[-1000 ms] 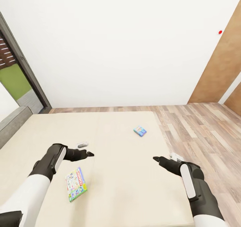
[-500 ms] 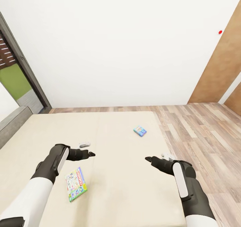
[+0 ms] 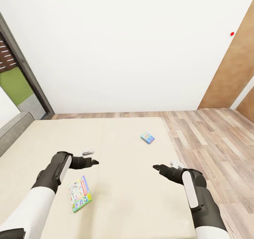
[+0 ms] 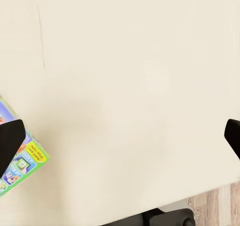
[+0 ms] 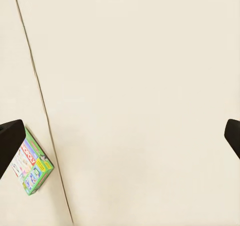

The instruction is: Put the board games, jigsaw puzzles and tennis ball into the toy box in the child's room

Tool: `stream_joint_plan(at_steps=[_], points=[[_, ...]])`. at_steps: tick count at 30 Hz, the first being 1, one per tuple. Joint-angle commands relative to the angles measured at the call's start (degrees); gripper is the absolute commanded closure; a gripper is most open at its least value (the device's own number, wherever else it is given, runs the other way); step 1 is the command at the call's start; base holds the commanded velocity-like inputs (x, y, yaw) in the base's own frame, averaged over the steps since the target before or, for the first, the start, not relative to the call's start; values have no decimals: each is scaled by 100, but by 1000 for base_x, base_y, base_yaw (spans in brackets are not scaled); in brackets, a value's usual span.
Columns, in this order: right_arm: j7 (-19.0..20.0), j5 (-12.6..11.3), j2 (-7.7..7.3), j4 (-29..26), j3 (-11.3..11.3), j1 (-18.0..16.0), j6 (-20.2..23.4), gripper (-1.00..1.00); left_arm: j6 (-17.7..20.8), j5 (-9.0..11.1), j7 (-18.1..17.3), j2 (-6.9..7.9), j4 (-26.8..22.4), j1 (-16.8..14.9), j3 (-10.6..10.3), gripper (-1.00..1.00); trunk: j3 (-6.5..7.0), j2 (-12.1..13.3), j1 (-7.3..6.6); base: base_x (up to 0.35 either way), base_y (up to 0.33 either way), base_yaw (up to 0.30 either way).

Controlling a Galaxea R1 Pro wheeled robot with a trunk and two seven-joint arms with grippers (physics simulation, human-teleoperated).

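Hovering spread wide and empty over the bed (image 3: 134,196), the left gripper (image 3: 94,161) and right gripper (image 3: 155,167) are judged to be at the approach step. The white board game (image 3: 80,194) is seen just beside the left arm, the blue board game (image 3: 147,138) farther off, so a descent onto 1 of the 2 is called for. Part of the white box is hidden behind a fingertip in both wrist views.
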Motion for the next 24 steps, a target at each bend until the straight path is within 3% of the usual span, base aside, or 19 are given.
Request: stream_joint_plan(at_steps=[1, 9, 10, 11, 24], points=[[13, 3, 6, -6, -15, -6, 29, -100, 30, -2, 15, -1, -4, -4, 30, -100, -11, -11, 3, 0, 0, 0], [11, 5, 7, -10, -12, -6, 29, -100, -35, 13, 272, -26, -1, -4, 258, -100, -12, -11, 3, 0, 0, 0], [11, 5, 6, -10, -12, -6, 29, -100, -71, 14, 1276, -28, 0, -4, 273, -100, -14, -11, 3, 0, 0, 0], [11, 4, 6, -10, -12, -7, 29, -100, -156, 16, 1398, -30, 9, -4, 296, -100, -16, -11, 3, 0, 0, 0], [10, 5, 6, -11, 38, -11, 29, -100, -370, 20, 1792, -27, 39, -4, 336, -100, -84, -11, 3, 0, 0, 0]])
